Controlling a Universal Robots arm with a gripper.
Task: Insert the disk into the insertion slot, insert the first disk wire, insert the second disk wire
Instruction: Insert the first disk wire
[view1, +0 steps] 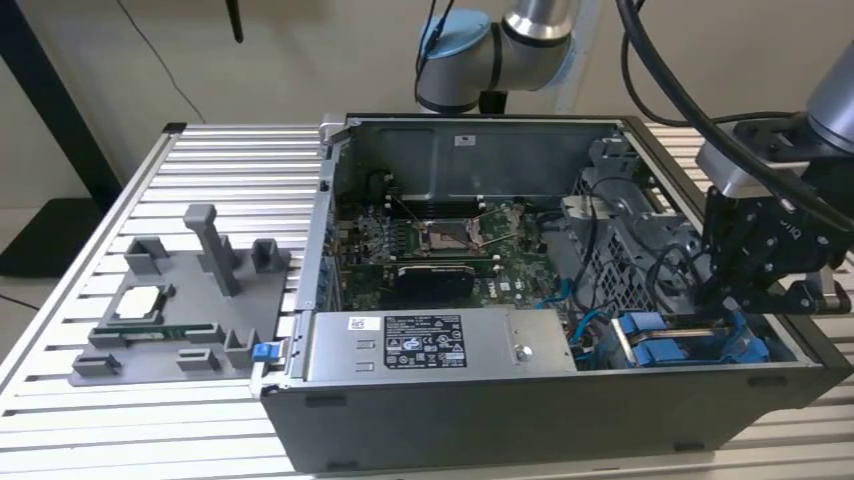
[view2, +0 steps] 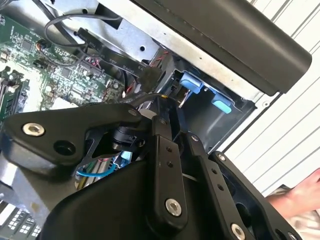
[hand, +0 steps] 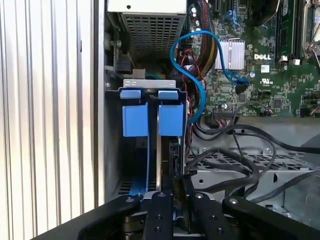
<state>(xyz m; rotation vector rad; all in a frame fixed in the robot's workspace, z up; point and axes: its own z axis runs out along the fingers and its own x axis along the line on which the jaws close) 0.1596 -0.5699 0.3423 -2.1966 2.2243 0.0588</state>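
Down inside the open computer case (view1: 534, 425), at the corner on the exterior view's right: the gripper (view1: 729, 320), just above the disk (view1: 667, 350). Clenched narrow in the first wrist view, close about a dark plug (hand: 175, 165); cannot tell whether actually pinching it. Inside the insertion slot (hand: 113, 150), the disk, with its two blue tabs (hand: 135, 120) side by side at the mouth. Looping beside the slot, a blue cable (hand: 195, 80), over toward the green motherboard (hand: 260, 75). To the exterior view's left of the disk, the grey power-supply box (view1: 427, 345). Beneath everything, a slatted metal surface (view1: 227, 160).
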